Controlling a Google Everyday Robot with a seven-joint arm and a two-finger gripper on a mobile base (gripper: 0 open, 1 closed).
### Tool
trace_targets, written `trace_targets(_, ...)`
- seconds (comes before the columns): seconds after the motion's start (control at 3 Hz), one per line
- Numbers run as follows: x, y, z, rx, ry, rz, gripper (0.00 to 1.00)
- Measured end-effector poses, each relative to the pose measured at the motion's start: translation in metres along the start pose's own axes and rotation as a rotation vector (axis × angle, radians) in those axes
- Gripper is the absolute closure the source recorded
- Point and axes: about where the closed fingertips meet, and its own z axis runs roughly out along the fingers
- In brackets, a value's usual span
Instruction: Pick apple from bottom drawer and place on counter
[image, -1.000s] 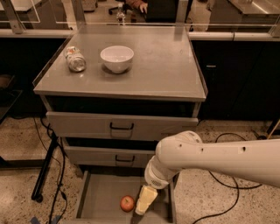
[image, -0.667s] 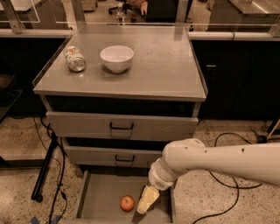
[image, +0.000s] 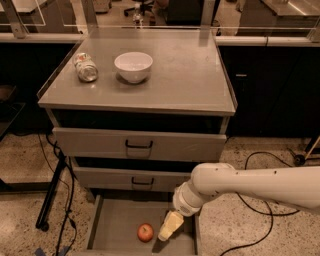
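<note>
The small round red-orange apple (image: 145, 232) is lying in the open, shallow grey metal bottom drawer (image: 115, 227). The robot's cream-coloured gripper (image: 171, 226) is hanging inside that drawer at the apple's three o'clock, just beside it; whether it is spread or pressed together cannot be told. The flat grey metal counter (image: 185, 75) is carrying a white bowl (image: 133, 65).
</note>
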Motion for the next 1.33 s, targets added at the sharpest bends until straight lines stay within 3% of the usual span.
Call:
trace_targets(1.0, 0.03, -0.025, 0.077, -0.049, -0.016, 0.061, 0.0)
trace_targets(1.33, 0.031, -0.025, 0.08, -0.052, -0.016, 0.064, 0.0)
